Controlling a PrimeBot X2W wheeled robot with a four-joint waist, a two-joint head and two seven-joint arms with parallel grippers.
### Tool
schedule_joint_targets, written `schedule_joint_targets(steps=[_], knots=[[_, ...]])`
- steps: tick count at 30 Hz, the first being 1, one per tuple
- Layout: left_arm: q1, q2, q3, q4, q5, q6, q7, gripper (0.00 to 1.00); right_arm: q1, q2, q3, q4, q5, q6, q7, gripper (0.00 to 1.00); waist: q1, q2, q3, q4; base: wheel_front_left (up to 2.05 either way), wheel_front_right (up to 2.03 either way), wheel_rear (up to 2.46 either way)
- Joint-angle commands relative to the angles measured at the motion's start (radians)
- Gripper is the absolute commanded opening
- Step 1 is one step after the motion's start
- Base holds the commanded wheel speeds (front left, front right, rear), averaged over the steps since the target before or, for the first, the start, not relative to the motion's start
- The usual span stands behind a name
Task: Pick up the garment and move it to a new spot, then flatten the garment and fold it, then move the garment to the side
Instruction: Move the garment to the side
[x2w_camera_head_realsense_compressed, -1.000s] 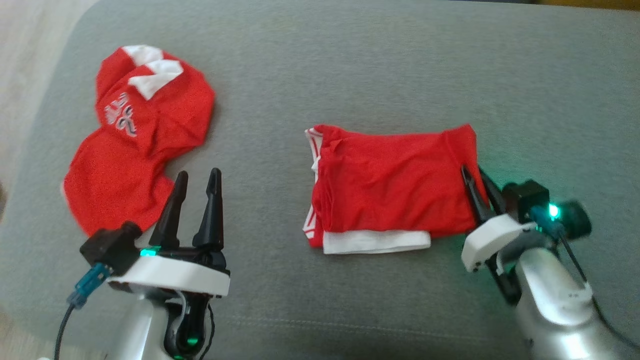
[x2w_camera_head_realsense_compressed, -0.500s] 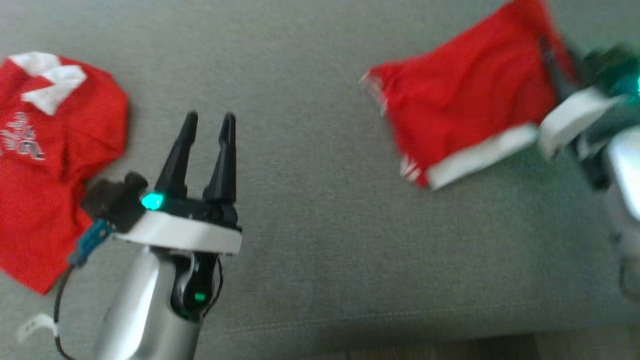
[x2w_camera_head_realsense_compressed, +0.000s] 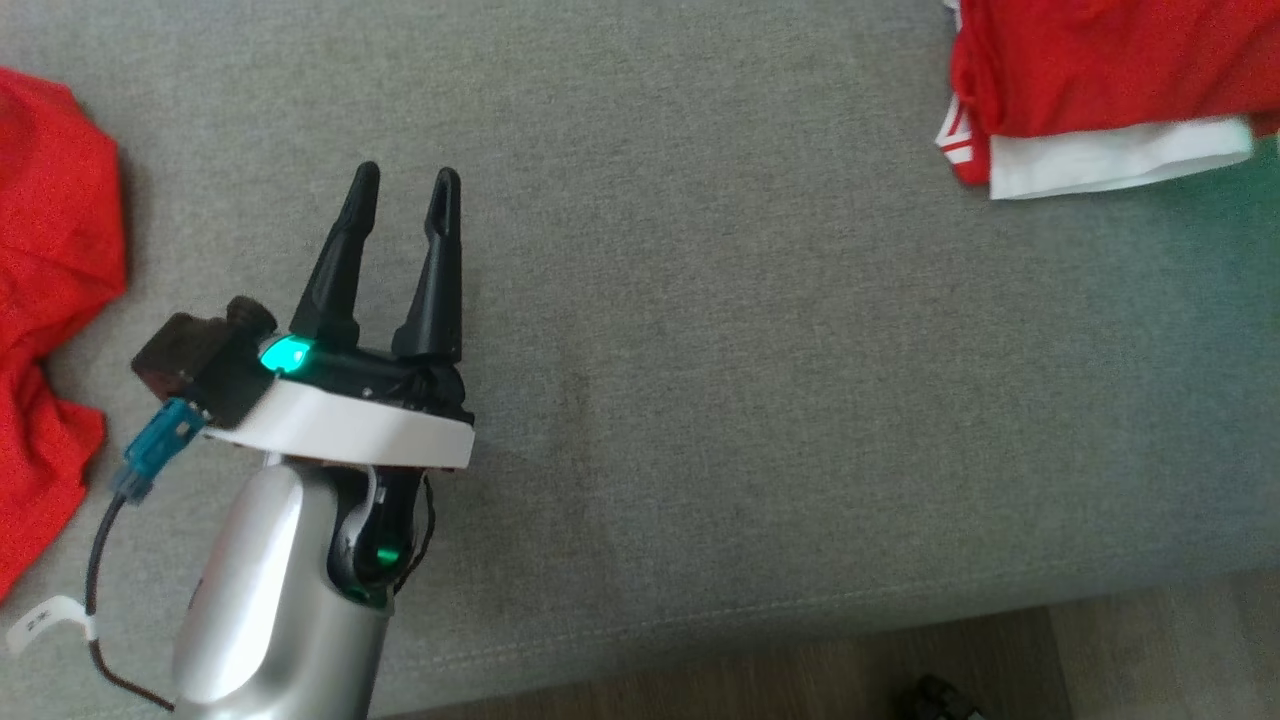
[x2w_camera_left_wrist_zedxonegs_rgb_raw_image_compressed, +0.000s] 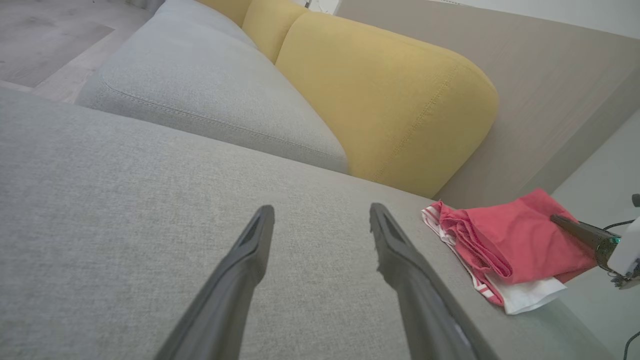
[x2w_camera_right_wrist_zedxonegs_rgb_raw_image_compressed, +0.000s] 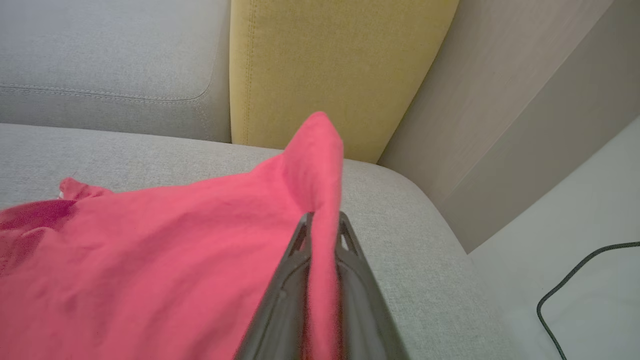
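The folded red garment (x2w_camera_head_realsense_compressed: 1100, 60) with a white band lies at the top right of the head view, on the grey sofa seat (x2w_camera_head_realsense_compressed: 750, 350). In the left wrist view the garment (x2w_camera_left_wrist_zedxonegs_rgb_raw_image_compressed: 510, 240) rests near the seat's right end, and my right gripper (x2w_camera_left_wrist_zedxonegs_rgb_raw_image_compressed: 570, 222) holds its right edge. The right wrist view shows that right gripper (x2w_camera_right_wrist_zedxonegs_rgb_raw_image_compressed: 324, 217) shut on a raised fold of the red garment (x2w_camera_right_wrist_zedxonegs_rgb_raw_image_compressed: 150, 240). My left gripper (x2w_camera_head_realsense_compressed: 407, 175) hovers open over bare seat, well left of the garment, and its open left gripper (x2w_camera_left_wrist_zedxonegs_rgb_raw_image_compressed: 322, 210) has nothing between the fingers.
A second red garment (x2w_camera_head_realsense_compressed: 50, 250) lies crumpled at the left edge. Yellow back cushions (x2w_camera_left_wrist_zedxonegs_rgb_raw_image_compressed: 390, 100) stand behind the seat. The seat's front edge and wooden floor (x2w_camera_head_realsense_compressed: 800, 680) run along the bottom. A black cable (x2w_camera_right_wrist_zedxonegs_rgb_raw_image_compressed: 575, 280) hangs in front of the pale wall past the sofa's right end.
The head camera has swung. The right gripper has drawn the folded garment far to the right, away from the second garment. The left gripper stays open, now further from that garment.
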Motion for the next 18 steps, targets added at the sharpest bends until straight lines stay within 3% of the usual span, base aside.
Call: schedule_joint_targets(steps=[1,10,11,13,18], knots=[[-0.03,0.022,0.034,-0.034,-0.005,-0.006,-0.005,1.0,-0.038,-0.001,-0.026,-0.03,-0.023,0.007,-0.003,0.0,-0.0001,0.0,0.009,0.004,0.0,0.0,0.0],[-0.033,0.027,0.041,-0.03,-0.008,-0.006,-0.005,1.0,-0.043,0.021,-0.088,-0.026,-0.079,0.007,-0.007,0.0,-0.0001,0.0,0.015,0.012,0.0,0.0,0.0],[-0.033,0.027,0.042,-0.028,-0.009,-0.006,-0.005,1.0,-0.04,0.028,-0.087,-0.024,-0.076,0.007,-0.004,0.36,-0.0001,0.0,0.014,0.013,0.0,0.0,0.0],[-0.035,0.025,0.044,-0.026,-0.01,-0.006,-0.005,1.0,-0.036,0.033,-0.088,-0.02,-0.074,0.007,0.009,1.0,-0.0001,0.0,0.011,0.015,0.0,0.0,0.0],[-0.036,0.019,0.044,-0.015,-0.017,-0.006,-0.005,1.0,-0.028,0.046,-0.052,-0.067,-0.109,0.007,0.003,1.0,-0.0001,0.0,-0.015,0.025,0.0,0.0,0.0]])
